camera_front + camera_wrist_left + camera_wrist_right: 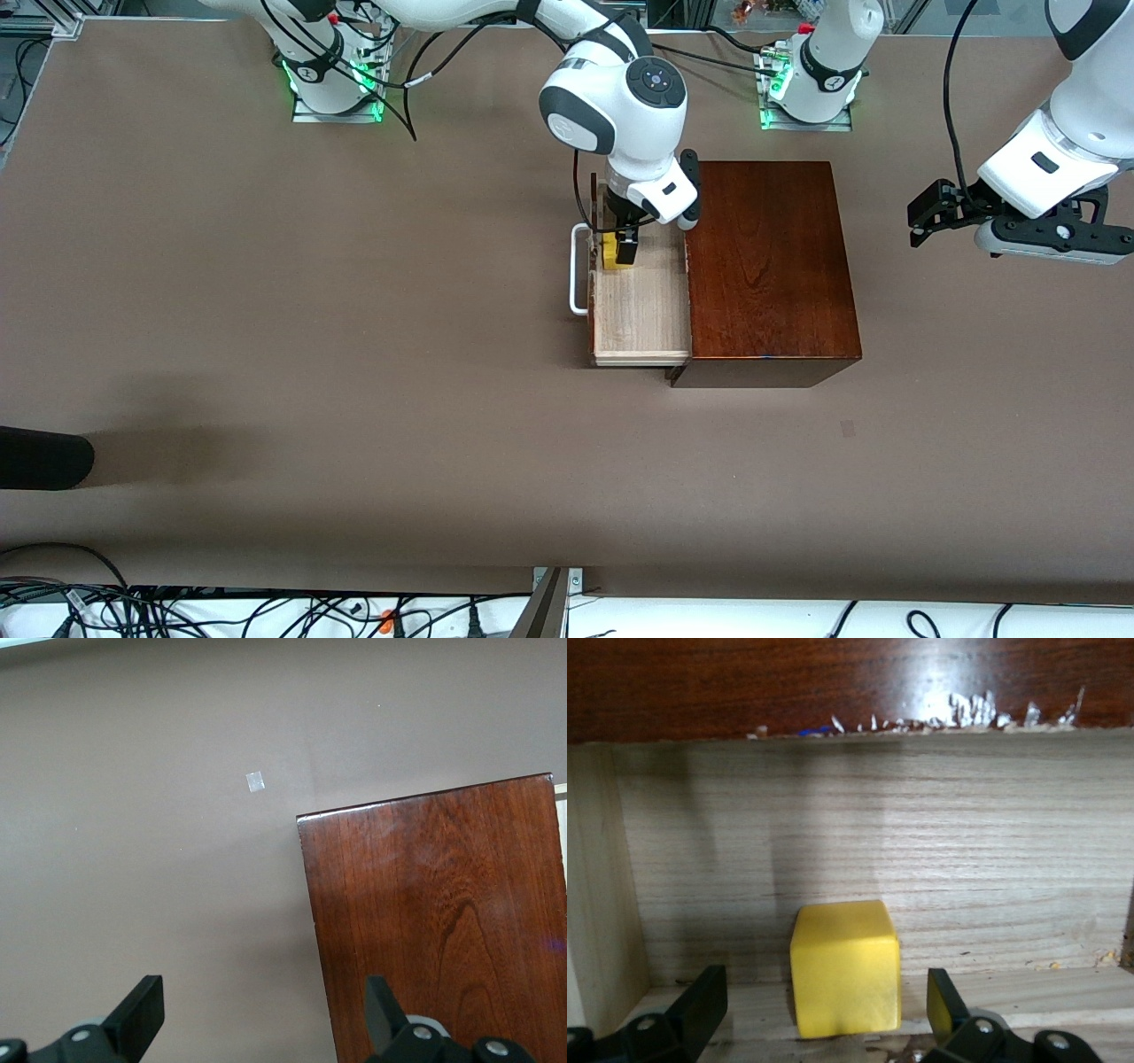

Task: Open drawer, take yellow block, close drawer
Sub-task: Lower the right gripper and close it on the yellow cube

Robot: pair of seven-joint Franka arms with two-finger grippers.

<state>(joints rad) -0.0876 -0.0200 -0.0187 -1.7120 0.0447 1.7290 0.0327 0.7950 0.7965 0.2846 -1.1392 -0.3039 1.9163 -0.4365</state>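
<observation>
The drawer (640, 310) is pulled out of the dark-brown box (771, 266), its white loop handle (578, 270) toward the right arm's end of the table. The yellow block (609, 252) sits on the pale tray floor close to the drawer's front. My right gripper (620, 246) is down in the tray, open, one finger on each side of the block (846, 970) with gaps on both sides; the right wrist view shows the gripper (824, 994) low around the block. My left gripper (921, 217) waits, open and empty, over the table beside the box (434, 921).
The box top is bare. A small pale patch (848, 429) lies on the table nearer the front camera than the box. A dark object (44, 456) pokes in at the table edge at the right arm's end. Cables run along the near edge.
</observation>
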